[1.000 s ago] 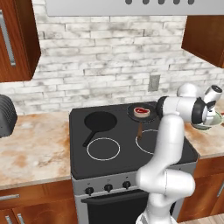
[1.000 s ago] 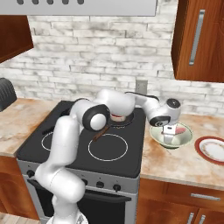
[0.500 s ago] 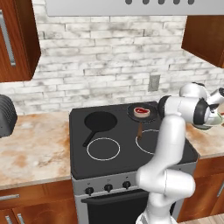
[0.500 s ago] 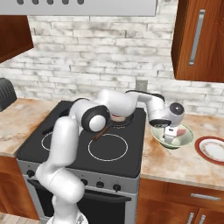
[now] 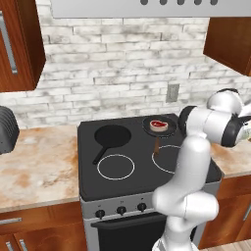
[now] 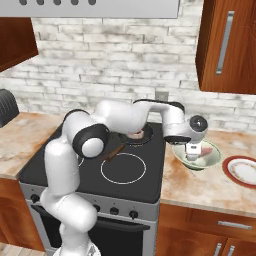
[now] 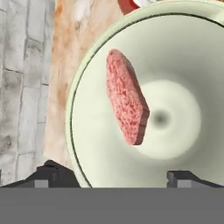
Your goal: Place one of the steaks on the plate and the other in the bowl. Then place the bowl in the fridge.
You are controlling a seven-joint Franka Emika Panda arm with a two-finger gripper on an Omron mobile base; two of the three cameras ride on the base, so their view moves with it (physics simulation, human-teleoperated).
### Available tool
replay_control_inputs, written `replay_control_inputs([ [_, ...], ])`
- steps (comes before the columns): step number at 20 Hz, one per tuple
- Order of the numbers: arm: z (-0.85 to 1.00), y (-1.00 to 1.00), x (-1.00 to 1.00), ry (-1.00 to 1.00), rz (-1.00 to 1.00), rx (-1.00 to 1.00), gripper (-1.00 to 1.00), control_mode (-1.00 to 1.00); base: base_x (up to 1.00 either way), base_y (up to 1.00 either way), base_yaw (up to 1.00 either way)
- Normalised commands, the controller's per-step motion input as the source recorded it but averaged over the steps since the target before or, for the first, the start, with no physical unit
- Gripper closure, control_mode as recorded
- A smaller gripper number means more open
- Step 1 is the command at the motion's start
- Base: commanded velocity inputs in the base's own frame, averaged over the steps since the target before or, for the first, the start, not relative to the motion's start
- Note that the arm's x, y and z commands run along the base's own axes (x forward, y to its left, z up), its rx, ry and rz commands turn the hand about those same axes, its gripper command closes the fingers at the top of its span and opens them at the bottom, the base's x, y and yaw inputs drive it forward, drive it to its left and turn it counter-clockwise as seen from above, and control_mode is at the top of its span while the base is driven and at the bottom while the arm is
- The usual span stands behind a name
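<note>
Pale pink and raw, the first flat steak is lying inside the greenish-white flaring bowl, tipped against its sloping wall, because I am parking it there for the fridge run. I am holding the two-finger gripper directly above the bowl, jaws spread wide and gripping nothing, with the arm stretched rightward from the base, across the black stove top to the marbled counter. Just beyond the bowl, the red-rimmed round plate is waiting bare. Farther back, the deeper red steak is sitting in a small dark pan, my likely next pickup.
</note>
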Motion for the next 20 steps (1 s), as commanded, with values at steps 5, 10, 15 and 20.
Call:
replay_control_inputs([
  [5,0.2,0.82,-0.25,0.0,0.05,-0.14,-1.0,-1.0,0.0,0.0,0.0],
  [10,0.36,0.5,-0.31,0.13,0.08,0.0,-1.0,-1.0,0.0,0.0,0.0],
  [15,0.71,0.53,-0.1,0.19,0.1,0.0,-1.0,-1.0,0.0,0.0,0.0],
  [20,0.6,0.58,0.0,0.2,0.04,0.0,-1.0,-1.0,0.0,0.0,0.0],
])
